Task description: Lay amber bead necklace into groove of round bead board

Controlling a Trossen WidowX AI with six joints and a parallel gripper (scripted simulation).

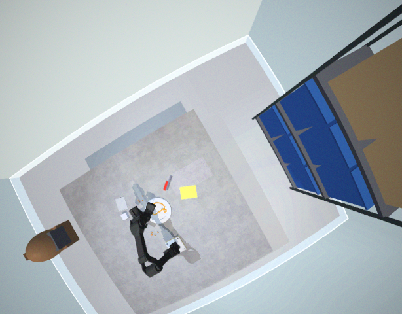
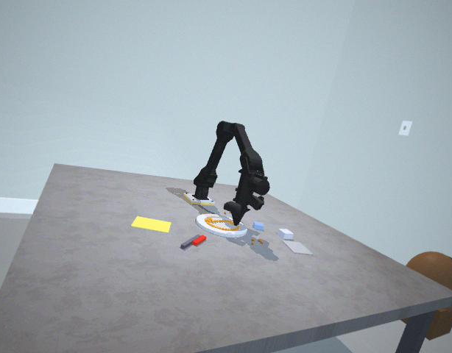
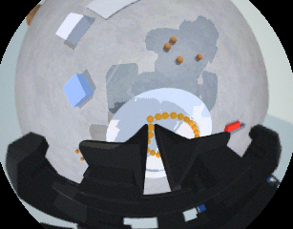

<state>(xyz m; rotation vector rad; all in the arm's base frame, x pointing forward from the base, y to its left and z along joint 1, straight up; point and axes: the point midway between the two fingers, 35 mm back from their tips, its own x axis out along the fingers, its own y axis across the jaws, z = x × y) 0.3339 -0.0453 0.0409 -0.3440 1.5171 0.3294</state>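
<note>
Gripper (image 1: 149,213) (image 2: 236,223) (image 3: 150,126) low at one side of the board, fingers nearly together, apparently pinching a strand of the amber bead necklace (image 1: 165,209) (image 2: 221,229) (image 3: 173,115); necklace on the round bead board (image 1: 169,210) (image 2: 199,223) (image 3: 203,102), loop mostly right of the fingertips in wrist view; pinched run lies along the finger gap; groove seating unclear; next shift probably sideways, toward the groove.

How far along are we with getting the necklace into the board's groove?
The amber necklace is already on the round board. The claw is at its beads, nearly closed; whether it grips one, I can't tell. Left: spreading the loop outward, since it sits lopsided and bunched at one end.
</note>
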